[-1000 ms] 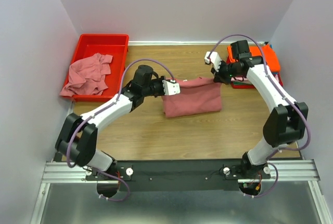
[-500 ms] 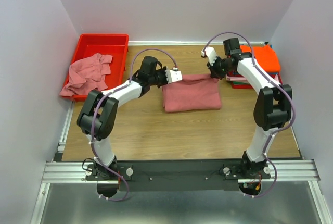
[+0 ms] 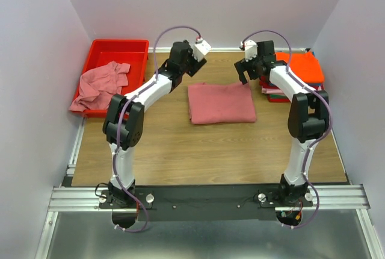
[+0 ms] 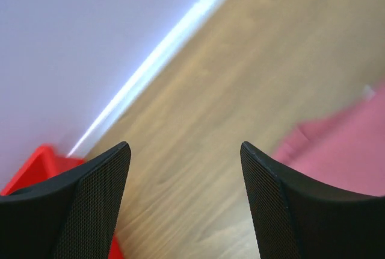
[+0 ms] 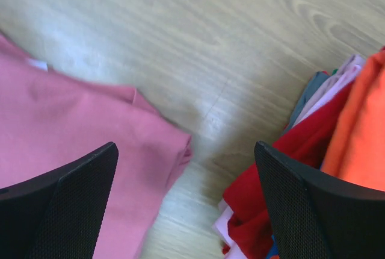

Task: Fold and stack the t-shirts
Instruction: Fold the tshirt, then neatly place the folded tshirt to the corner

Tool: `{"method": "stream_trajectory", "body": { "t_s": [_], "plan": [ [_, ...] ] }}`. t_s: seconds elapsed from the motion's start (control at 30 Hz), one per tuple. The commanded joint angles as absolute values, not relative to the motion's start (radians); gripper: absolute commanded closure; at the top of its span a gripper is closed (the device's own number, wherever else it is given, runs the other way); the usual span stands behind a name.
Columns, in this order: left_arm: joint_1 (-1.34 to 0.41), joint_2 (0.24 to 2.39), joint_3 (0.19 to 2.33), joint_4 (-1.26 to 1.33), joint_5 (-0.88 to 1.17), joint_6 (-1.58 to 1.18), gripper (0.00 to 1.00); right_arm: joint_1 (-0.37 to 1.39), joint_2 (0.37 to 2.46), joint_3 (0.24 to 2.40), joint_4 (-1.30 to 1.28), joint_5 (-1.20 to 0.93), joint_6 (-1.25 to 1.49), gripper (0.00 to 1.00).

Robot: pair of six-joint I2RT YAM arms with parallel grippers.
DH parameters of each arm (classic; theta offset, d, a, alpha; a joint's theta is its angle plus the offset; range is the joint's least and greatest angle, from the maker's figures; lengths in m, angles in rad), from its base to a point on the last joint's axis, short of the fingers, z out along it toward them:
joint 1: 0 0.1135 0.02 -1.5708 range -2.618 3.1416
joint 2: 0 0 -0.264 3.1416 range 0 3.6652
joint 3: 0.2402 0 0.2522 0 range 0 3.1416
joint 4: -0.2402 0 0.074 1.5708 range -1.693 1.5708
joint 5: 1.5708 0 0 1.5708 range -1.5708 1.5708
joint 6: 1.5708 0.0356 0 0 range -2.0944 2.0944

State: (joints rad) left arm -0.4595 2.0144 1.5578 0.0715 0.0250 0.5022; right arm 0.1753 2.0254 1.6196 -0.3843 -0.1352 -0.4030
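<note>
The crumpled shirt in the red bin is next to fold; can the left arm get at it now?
Probably yes: the left gripper is open and empty, and nothing lies over the crumpled shirt.

Plain pale walls (image 3: 204, 6) close in three sides of a wood-grain table (image 3: 198, 150); a metal rail (image 3: 72, 197) runs along its near edge.

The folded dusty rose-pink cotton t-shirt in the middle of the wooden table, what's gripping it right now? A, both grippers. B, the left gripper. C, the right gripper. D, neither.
D: the folded rose-pink t-shirt lies flat on the wooden table; the left gripper and right gripper both stand open and empty.
</note>
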Motion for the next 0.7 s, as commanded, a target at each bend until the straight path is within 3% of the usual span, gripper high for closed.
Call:
{"method": "stream_trajectory", "body": {
  "t_s": [0.0,0.07,0.1,0.13,0.17,0.2,0.23,0.27,0.37,0.67],
  "plan": [
    [-0.443,1.91,1.658,0.029,-0.247,0.269,0.19,0.172,1.967,1.628,-0.273,-0.113,-0.227,0.0],
    [-0.437,1.811,1.62,0.02,-0.116,0.179,0.19,0.169,1.924,1.6,-0.311,-0.341,-0.282,0.0],
    [-0.424,1.754,1.568,0.018,0.049,0.143,0.21,0.169,1.913,1.567,-0.346,-0.502,-0.3,0.02],
    [-0.416,1.732,1.536,0.026,0.051,0.108,0.21,0.169,1.907,1.553,-0.353,-0.558,-0.301,0.08],
    [-0.408,1.717,1.504,0.034,0.184,0.065,0.28,0.169,1.91,1.549,-0.36,-0.596,-0.266,0.25],
    [-0.402,1.707,1.446,0.04,0.254,-0.027,0.34,0.17,1.942,1.552,-0.388,-0.624,-0.25,0.72],
    [-0.393,1.706,1.418,0.061,0.391,-0.066,0.52,0.17,1.963,1.581,-0.403,-0.638,-0.214,0.9],
    [-0.39,1.712,1.392,0.081,0.45,-0.121,0.6,0.17,1.986,1.595,-0.417,-0.628,-0.198,1.0],
    [-0.394,1.777,1.301,0.181,0.614,-0.294,0.74,0.169,2.068,1.632,-0.439,-0.56,-0.169,1.0],
    [-0.43,2.002,1.29,0.148,0.583,-0.334,0.74,0.167,2.178,1.697,-0.439,-0.169,-0.132,1.0]
  ]
}}
